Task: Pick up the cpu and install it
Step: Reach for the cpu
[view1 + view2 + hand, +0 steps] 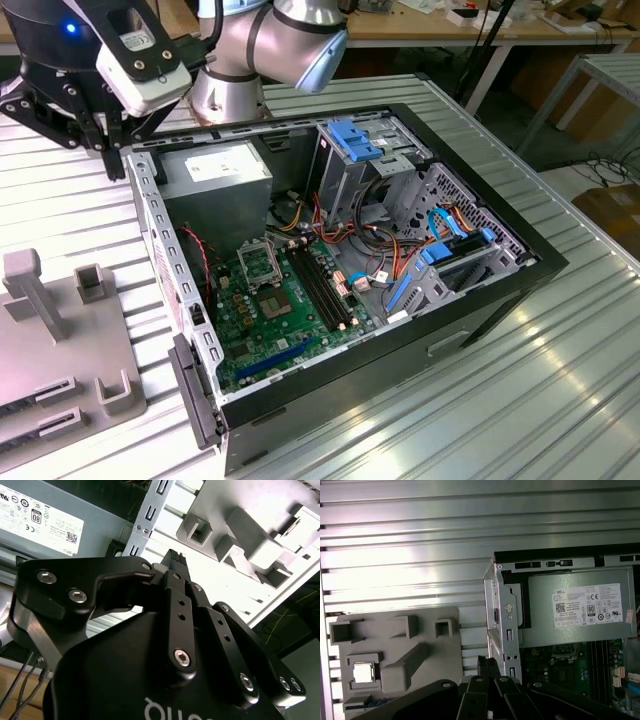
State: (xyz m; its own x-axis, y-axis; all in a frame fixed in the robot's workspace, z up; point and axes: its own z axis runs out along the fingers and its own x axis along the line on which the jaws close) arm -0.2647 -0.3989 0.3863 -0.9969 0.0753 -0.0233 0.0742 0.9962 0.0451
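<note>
**Cpu in its holder, fingers closed on nothing**

The cpu (362,672) lies flat, silvery face up, in a square recess of the grey holder plate (430,625) on the ribbed metal worktop (405,540) — well apart from the gripper (486,662). In both wrist views the fingers (174,562) come to one narrow dark tip, pressed together with nothing seen between them. That tip hangs between the holder plate and the metal corner of the open computer case (540,262), near the power supply (545,625). It is well above the worktop. The gripper's body hides the holder plate's near edge in the first wrist view. In the exterior view the holder plate is cut off by the picture's edge. On the green board (255,330) sits the socket (258,262) — whether its frame is open is hard to make out.
</note>
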